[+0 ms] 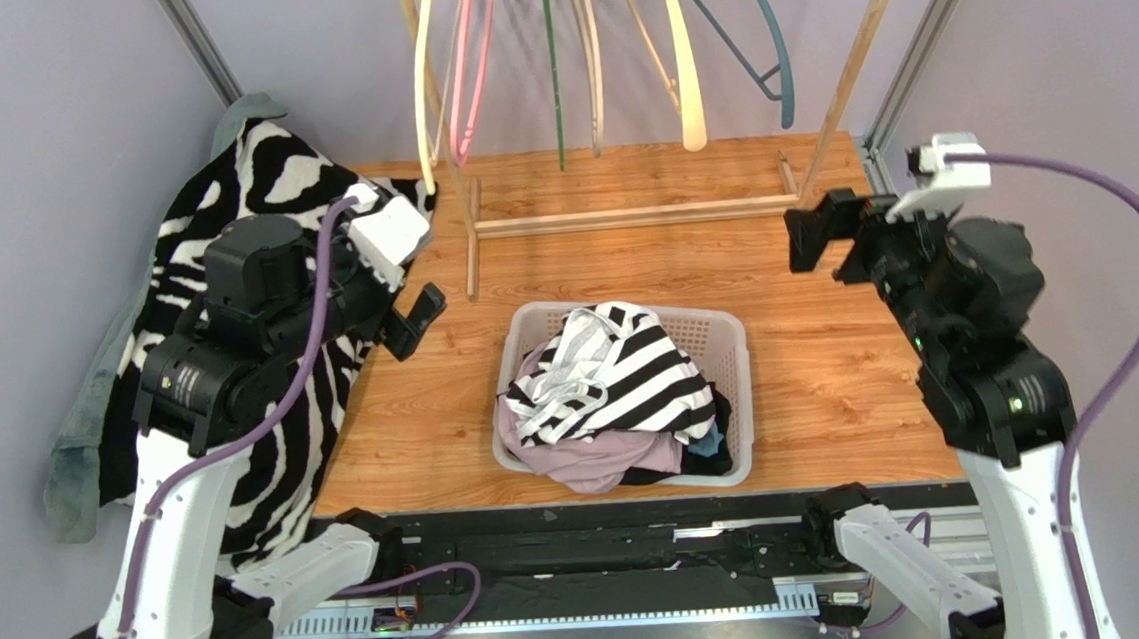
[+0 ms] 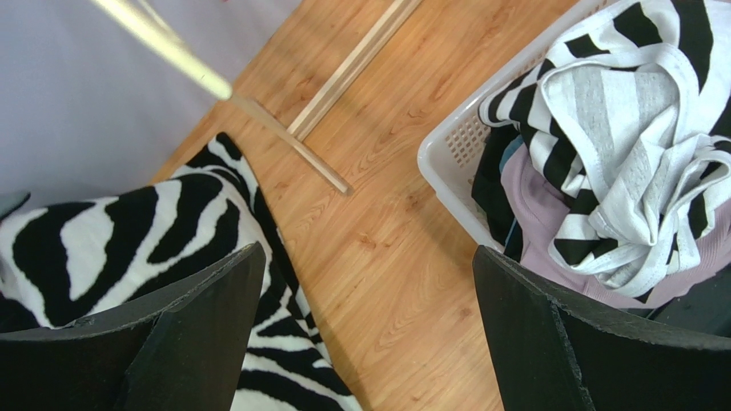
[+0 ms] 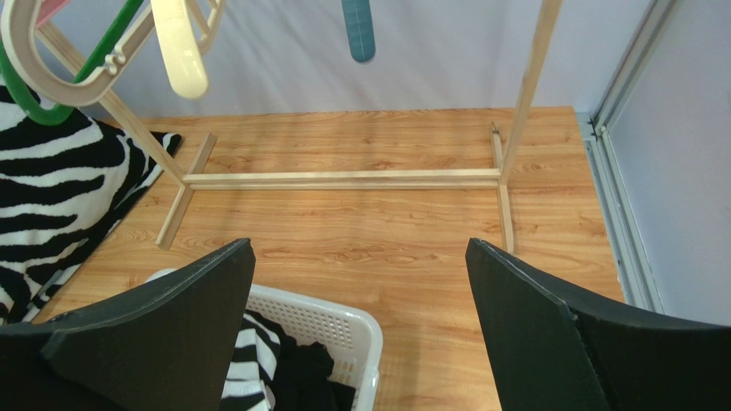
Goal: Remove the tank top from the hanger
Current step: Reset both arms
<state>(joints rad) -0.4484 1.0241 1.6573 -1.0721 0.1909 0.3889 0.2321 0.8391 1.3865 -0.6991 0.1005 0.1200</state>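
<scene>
Black-and-white striped tank top lies in the white plastic mesh laundry basket
It sits crumpled on top of other clothes at mid-table; the left gripper and right gripper hover to either side, fingers spread wide apart, nothing between them.

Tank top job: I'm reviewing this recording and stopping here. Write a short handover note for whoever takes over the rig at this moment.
Left gripper: open, empty.
Right gripper: open, empty, facing the rack.
Striped tank top: lying on top in the white basket.
Hangers: on the rack, all bare as far as the views show.
Done: the tank top is off its hanger.
Left: apparently nothing beyond parking the arms.
</scene>
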